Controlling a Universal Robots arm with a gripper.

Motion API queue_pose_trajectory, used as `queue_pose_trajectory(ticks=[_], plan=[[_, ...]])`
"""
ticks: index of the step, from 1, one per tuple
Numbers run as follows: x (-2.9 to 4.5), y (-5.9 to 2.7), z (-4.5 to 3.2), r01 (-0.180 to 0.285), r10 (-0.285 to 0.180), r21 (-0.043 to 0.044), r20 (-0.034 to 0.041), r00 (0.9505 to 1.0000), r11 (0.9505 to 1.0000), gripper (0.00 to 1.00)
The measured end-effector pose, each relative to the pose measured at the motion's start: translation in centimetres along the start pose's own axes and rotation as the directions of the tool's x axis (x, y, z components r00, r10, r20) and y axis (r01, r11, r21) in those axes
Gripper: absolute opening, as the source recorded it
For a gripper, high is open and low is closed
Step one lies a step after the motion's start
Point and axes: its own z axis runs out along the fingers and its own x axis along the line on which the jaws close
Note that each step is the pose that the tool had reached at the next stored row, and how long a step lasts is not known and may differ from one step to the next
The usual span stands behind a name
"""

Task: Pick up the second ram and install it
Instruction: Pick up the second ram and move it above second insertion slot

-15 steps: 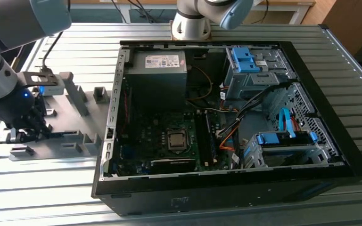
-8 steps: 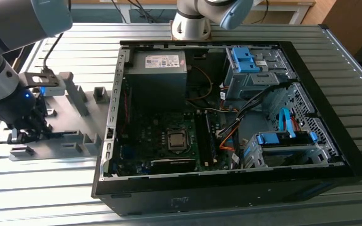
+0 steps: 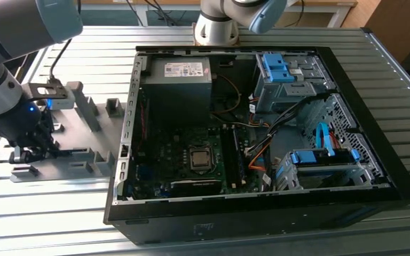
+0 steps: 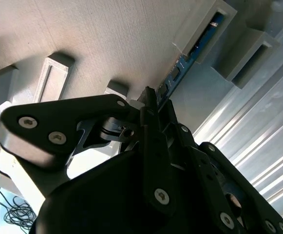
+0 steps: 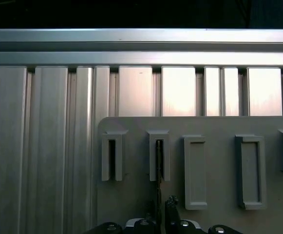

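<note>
Tool point(image 4: 156, 101) straddles the second ram point(image 4: 179, 72) in its fixture point(image 5: 219, 127) (grip: cannot tell), which is likely light, stiff, fragile; take its edges.

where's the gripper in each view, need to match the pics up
Exterior view: gripper at the exterior view's left, over the grey fixture plate, beside the computer case.
Second wrist view: gripper in the foreground, right at the second ram.
First wrist view: gripper at the second ram, which stands in a slotted block.
Shared landmark: the grey fixture plate.
</note>
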Motion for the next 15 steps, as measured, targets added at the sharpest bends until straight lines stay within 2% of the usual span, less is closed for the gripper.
queue_pose_trajectory(ticks=[8,10,11,15], plan=[[0.0,0.0,0.03,0.0,0.0,0.0001,0.0,1.0,1.0,0.23],[0.0,0.0,0.03,0.0,0.0,0.0001,0.0,1.0,1.0,0.21],[0.0,0.0,0.03,0.0,0.0,0.0001,0.0,1.0,1.0,0.15],[0.0,0.0,0.03,0.0,0.0,0.0001,0.0,1.0,1.0,0.15]])
